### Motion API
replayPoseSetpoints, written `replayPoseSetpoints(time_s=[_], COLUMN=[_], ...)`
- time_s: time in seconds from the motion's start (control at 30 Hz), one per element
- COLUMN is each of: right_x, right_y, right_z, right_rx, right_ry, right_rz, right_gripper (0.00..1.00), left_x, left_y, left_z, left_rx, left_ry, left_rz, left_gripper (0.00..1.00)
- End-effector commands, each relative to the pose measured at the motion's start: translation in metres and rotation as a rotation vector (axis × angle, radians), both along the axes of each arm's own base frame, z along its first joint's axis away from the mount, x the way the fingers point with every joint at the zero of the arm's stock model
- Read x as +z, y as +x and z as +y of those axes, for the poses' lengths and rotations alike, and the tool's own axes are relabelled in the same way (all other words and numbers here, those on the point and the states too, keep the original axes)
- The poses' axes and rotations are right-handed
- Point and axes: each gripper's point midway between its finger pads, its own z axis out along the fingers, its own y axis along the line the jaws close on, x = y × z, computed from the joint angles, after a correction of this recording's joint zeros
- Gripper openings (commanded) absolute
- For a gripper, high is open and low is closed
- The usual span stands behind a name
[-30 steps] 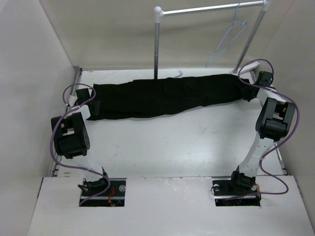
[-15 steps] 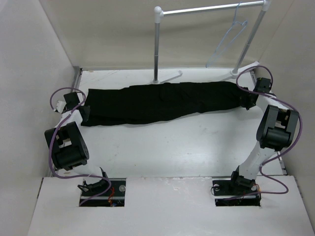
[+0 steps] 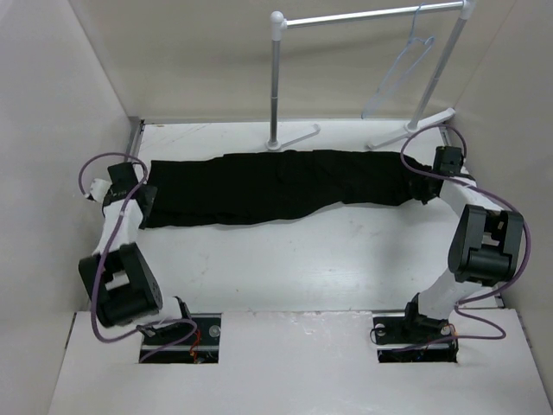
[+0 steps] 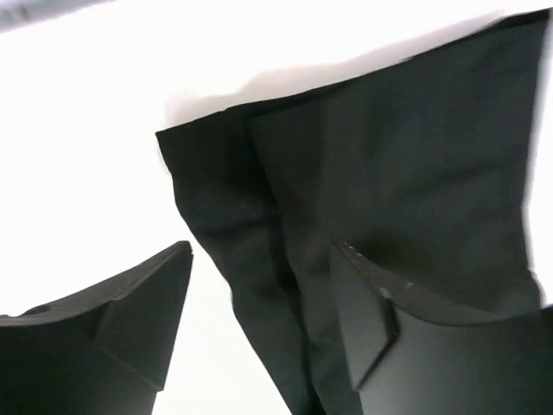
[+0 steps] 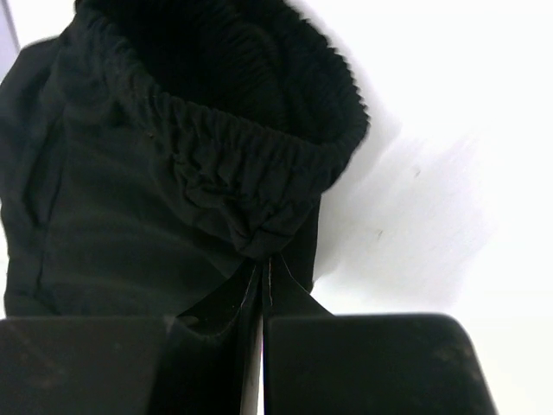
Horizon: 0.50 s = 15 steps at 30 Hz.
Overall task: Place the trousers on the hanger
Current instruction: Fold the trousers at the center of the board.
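Observation:
The black trousers [image 3: 276,186] lie stretched flat across the far half of the table, leg ends to the left and waist to the right. My left gripper [image 3: 143,201] stands open over the leg ends. In the left wrist view its fingertips [image 4: 261,251] straddle the cuff of the trousers [image 4: 389,173] without pinching it. My right gripper [image 3: 425,187] is shut on the trousers at the waist. In the right wrist view it [image 5: 263,264] pinches the gathered elastic waistband [image 5: 251,164]. The pale-blue hanger [image 3: 402,73] hangs from the rack bar at the back right, apart from both grippers.
A white tube garment rack [image 3: 276,78] stands behind the trousers, its T-shaped feet [image 3: 294,138] on the table's far edge. Pale walls close in the left, right and back. Bare white tabletop [image 3: 294,259] lies between the trousers and the arm bases.
The left gripper has opened and let go of the leg ends. Both grippers drew the trousers a little toward the near side and to the left, and the cloth now lies straighter.

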Motion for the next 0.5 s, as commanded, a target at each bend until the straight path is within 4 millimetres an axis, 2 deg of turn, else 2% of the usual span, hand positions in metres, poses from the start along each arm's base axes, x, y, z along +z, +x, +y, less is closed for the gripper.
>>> replayPoseSetpoints(time_s=[0.0, 0.1, 0.2, 0.33, 0.4, 0.47], right_x=[0.016, 0.026, 0.039, 0.052, 0.055, 0.048], right_y=[0.002, 0.005, 0.011, 0.016, 0.013, 0.006], right_z=[0.002, -0.008, -0.022, -0.042, -0.048, -0.052], right_rx=[-0.002, -0.019, -0.044, -0.066, -0.075, -0.081], right_ry=[-0.02, -0.022, -0.029, -0.061, -0.099, -0.133], right_rz=[-0.045, -0.073, -0.102, -0.119, -0.111, -0.085], right_gripper=[0.05, 0.06, 0.17, 0.53, 0.65, 0.73], left_x=[0.041, 0.029, 0.003, -0.005, -0.007, -0.013], left_y=[-0.017, -0.024, -0.02, -0.007, 0.0, 0.003], left_z=[0.003, -0.014, -0.035, -0.037, -0.033, -0.03], left_rx=[0.016, -0.024, -0.066, -0.06, -0.043, -0.023], left_ry=[0.094, 0.041, -0.063, -0.084, -0.091, -0.103], left_rz=[-0.075, -0.08, -0.06, -0.103, -0.126, -0.127], left_gripper=[0.66, 0.7, 0.71, 0.72, 0.72, 0.72])
